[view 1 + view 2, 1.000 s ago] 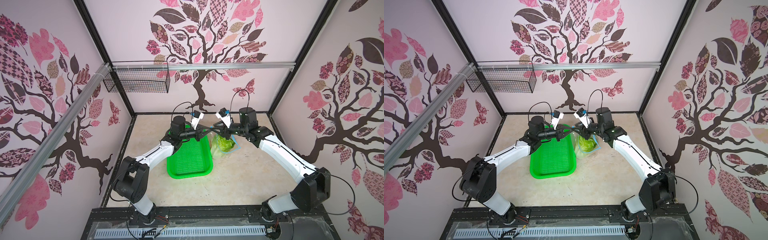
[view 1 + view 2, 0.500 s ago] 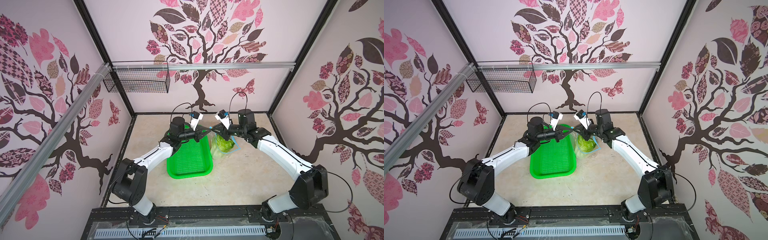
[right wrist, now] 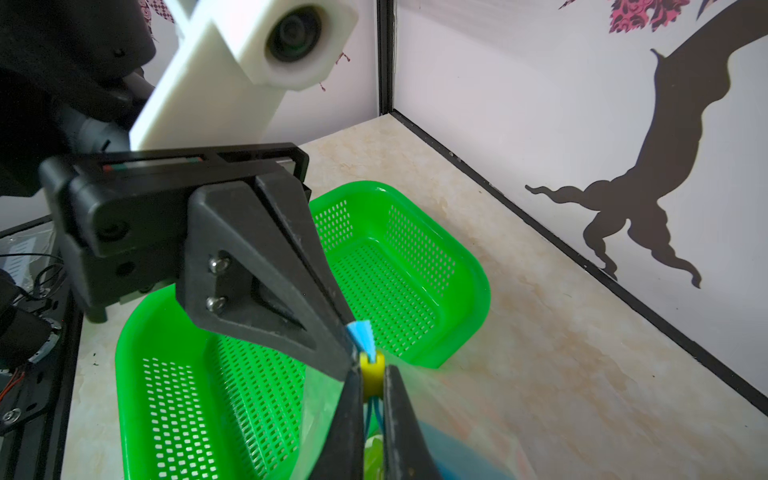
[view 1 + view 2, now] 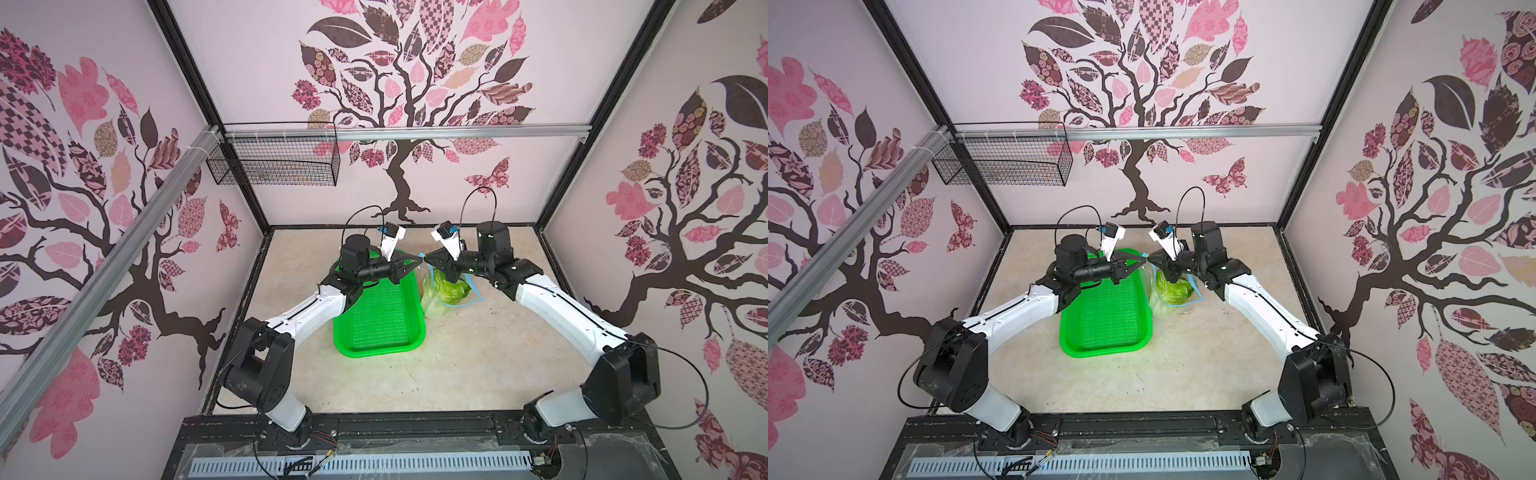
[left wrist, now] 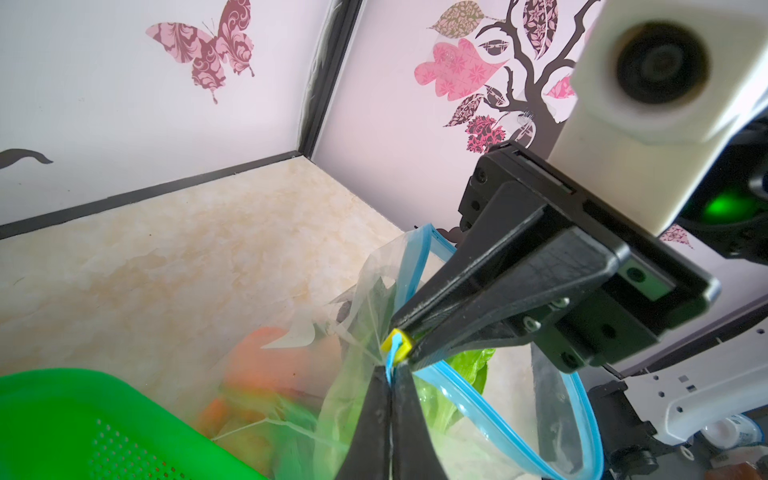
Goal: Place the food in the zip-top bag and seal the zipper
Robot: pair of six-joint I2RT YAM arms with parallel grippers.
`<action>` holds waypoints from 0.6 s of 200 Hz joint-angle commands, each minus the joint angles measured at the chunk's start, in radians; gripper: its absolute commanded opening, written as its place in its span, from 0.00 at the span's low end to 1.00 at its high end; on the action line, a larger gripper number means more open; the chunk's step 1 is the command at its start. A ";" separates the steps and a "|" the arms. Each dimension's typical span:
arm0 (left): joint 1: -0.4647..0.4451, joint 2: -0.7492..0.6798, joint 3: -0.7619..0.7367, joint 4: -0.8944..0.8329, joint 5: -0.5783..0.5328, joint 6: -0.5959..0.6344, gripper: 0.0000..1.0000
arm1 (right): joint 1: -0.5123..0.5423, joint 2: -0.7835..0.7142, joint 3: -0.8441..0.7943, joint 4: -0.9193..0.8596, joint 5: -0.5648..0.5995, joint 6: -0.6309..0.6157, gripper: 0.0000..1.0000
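Observation:
The clear zip-top bag hangs just right of the green basket, its mouth gaping in a loop of blue zipper. Inside it the food shows: a green cabbage and blurred orange pieces. My two grippers meet tip to tip above the bag's far left corner in both top views. The left gripper is shut on the end of the blue strip. The right gripper is shut on the zipper's yellow tab, right beside the left one's tips.
A bright green mesh basket with nothing in it lies under the left gripper, touching the bag's left side. A black wire basket hangs on the back wall at the left. Walls close in the tan floor on three sides.
The right gripper's jaws have come together on the yellow tab. Both arms have stayed almost where they were, and the left grip has not changed.

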State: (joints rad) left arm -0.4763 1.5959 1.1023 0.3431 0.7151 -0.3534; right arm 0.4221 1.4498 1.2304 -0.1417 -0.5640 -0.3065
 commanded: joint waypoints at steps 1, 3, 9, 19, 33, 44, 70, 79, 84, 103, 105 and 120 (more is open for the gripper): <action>0.044 -0.029 -0.018 0.154 -0.055 -0.072 0.00 | 0.018 -0.050 -0.020 -0.078 0.054 0.017 0.00; 0.046 -0.031 -0.019 0.159 -0.055 -0.077 0.00 | 0.018 -0.050 -0.019 -0.080 0.058 0.018 0.00; 0.051 -0.030 -0.020 0.172 -0.055 -0.089 0.00 | 0.020 -0.049 -0.020 -0.088 0.072 0.020 0.00; 0.057 -0.033 -0.023 0.183 -0.056 -0.102 0.00 | 0.022 -0.047 -0.020 -0.098 0.088 0.024 0.00; 0.061 -0.034 -0.021 0.187 -0.060 -0.104 0.00 | 0.026 -0.046 -0.020 -0.106 0.087 0.030 0.00; 0.062 -0.034 -0.017 0.186 -0.062 -0.103 0.00 | 0.030 -0.049 -0.025 -0.108 0.088 0.032 0.00; 0.070 -0.030 -0.015 0.188 -0.082 -0.114 0.00 | 0.035 -0.061 -0.021 -0.125 0.119 0.036 0.00; 0.074 -0.027 -0.018 0.190 -0.092 -0.122 0.00 | 0.035 -0.066 -0.019 -0.132 0.133 0.040 0.00; 0.076 -0.026 -0.018 0.190 -0.093 -0.126 0.00 | 0.035 -0.069 -0.015 -0.133 0.141 0.043 0.00; 0.077 -0.011 -0.007 0.194 -0.047 -0.125 0.00 | 0.034 -0.078 -0.014 -0.115 0.145 0.054 0.00; 0.077 -0.010 -0.006 0.195 -0.040 -0.127 0.00 | 0.034 -0.078 -0.014 -0.111 0.143 0.056 0.00; 0.072 0.009 -0.006 0.240 0.020 -0.149 0.00 | 0.034 -0.078 -0.010 -0.085 0.129 0.069 0.00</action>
State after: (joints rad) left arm -0.4488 1.5997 1.0916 0.4339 0.7364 -0.4713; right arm 0.4580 1.4139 1.2282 -0.1547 -0.4458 -0.2657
